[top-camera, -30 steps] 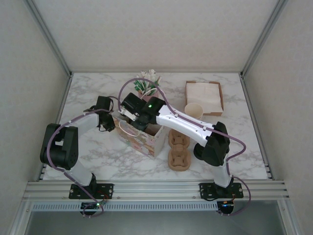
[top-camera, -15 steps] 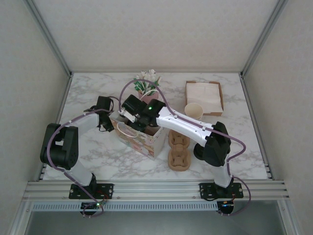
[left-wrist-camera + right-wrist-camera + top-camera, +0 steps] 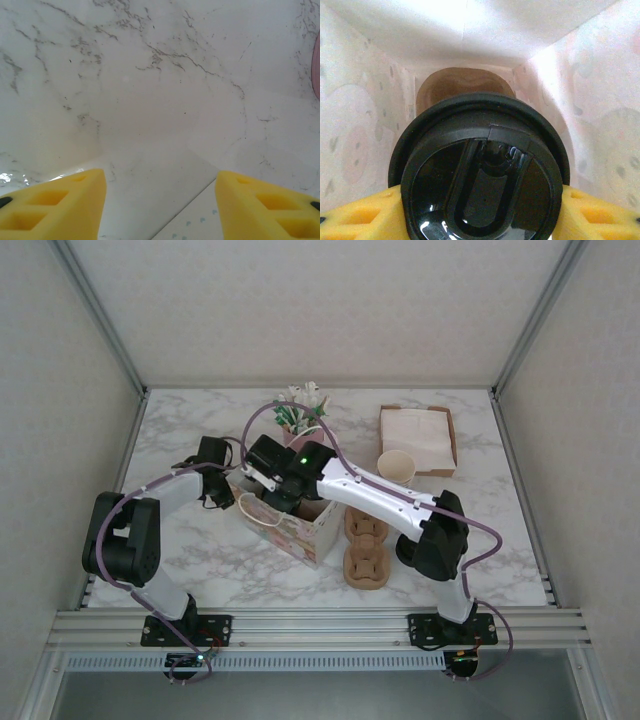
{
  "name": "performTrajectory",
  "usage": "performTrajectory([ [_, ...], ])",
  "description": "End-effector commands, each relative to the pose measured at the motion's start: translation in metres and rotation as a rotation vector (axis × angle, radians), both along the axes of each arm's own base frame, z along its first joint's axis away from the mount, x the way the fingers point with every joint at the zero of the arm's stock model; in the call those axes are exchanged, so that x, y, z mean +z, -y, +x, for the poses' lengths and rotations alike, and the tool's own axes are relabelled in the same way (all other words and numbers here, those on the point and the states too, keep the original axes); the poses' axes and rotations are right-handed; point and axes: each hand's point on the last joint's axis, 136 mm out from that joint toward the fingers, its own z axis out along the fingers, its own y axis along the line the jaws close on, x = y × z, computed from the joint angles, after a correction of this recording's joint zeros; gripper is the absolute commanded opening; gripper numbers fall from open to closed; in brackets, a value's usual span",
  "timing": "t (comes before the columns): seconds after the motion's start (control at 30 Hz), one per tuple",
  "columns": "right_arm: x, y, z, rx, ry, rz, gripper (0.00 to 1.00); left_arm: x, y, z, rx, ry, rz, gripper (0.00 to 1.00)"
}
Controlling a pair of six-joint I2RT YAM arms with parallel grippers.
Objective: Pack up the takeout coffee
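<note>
The takeout coffee [image 3: 480, 175] shows as a black round lid with a sip flap, held between my right gripper's [image 3: 480, 212] yellow fingers [image 3: 360, 215]. The gripper is shut on it inside the floral paper bag [image 3: 300, 525], whose pale printed walls [image 3: 360, 125] rise on both sides. A brown cup carrier [image 3: 465, 82] lies at the bag's bottom beyond the cup. From above, my right gripper [image 3: 275, 485] sits in the bag's open mouth. My left gripper [image 3: 222, 490] is at the bag's left side, open [image 3: 160, 200] over the marble, with a bag edge [image 3: 200, 220] between its fingers.
One brown two-cup carrier lies right of the bag. A lidless cream cup [image 3: 396, 465] stands by a cardboard box of napkins [image 3: 417, 438]. A pink pot of sachets [image 3: 303, 415] stands behind the bag. The marble table [image 3: 200, 550] is bare at front left.
My right gripper has shifted slightly within the bag with the coffee. The bag's handle has moved a little. The left arm stays put.
</note>
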Motion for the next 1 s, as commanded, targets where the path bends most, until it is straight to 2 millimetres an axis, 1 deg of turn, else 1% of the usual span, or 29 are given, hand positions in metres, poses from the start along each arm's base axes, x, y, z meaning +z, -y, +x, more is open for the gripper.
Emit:
performTrajectory([
  [0.0,0.028,-0.003,-0.009,0.022,0.039,0.012,0.47,-0.004,-0.001,-0.004,-0.013,-0.022,0.028,0.59],
  [0.07,0.034,-0.007,-0.016,0.042,0.029,0.041,0.48,-0.003,-0.001,-0.003,-0.013,-0.020,0.028,0.59],
  [0.13,0.032,-0.010,-0.021,0.050,0.009,0.058,0.48,-0.004,-0.001,-0.003,-0.012,-0.021,0.030,0.60],
  [0.2,0.021,-0.010,-0.024,0.052,-0.010,0.059,0.48,-0.004,-0.002,-0.003,-0.010,-0.020,0.033,0.59],
  [0.27,0.006,-0.009,-0.026,0.053,-0.028,0.039,0.48,-0.004,-0.002,-0.004,-0.008,-0.021,0.035,0.59],
  [0.47,-0.028,-0.008,-0.024,0.059,-0.043,-0.011,0.47,-0.004,-0.002,-0.004,-0.008,-0.021,0.033,0.60],
  [0.6,-0.056,0.007,-0.018,0.048,-0.033,-0.115,0.47,-0.002,-0.002,-0.004,-0.006,-0.016,0.035,0.60],
  [0.67,-0.069,0.016,-0.019,0.049,-0.039,-0.165,0.47,-0.002,-0.003,-0.005,-0.005,-0.017,0.037,0.60],
  [0.8,-0.086,0.030,-0.021,0.042,-0.048,-0.217,0.47,-0.003,-0.003,-0.005,-0.006,-0.018,0.036,0.60],
  [0.87,-0.083,0.031,-0.021,0.032,-0.054,-0.204,0.46,-0.002,-0.002,-0.005,-0.006,-0.017,0.035,0.60],
  [0.9,-0.077,0.028,-0.021,0.032,-0.052,-0.180,0.46,-0.002,-0.002,-0.005,-0.007,-0.018,0.035,0.60],
  [0.97,-0.058,0.019,-0.019,0.028,-0.038,-0.104,0.47,-0.003,-0.003,-0.006,-0.007,-0.020,0.036,0.60],
])
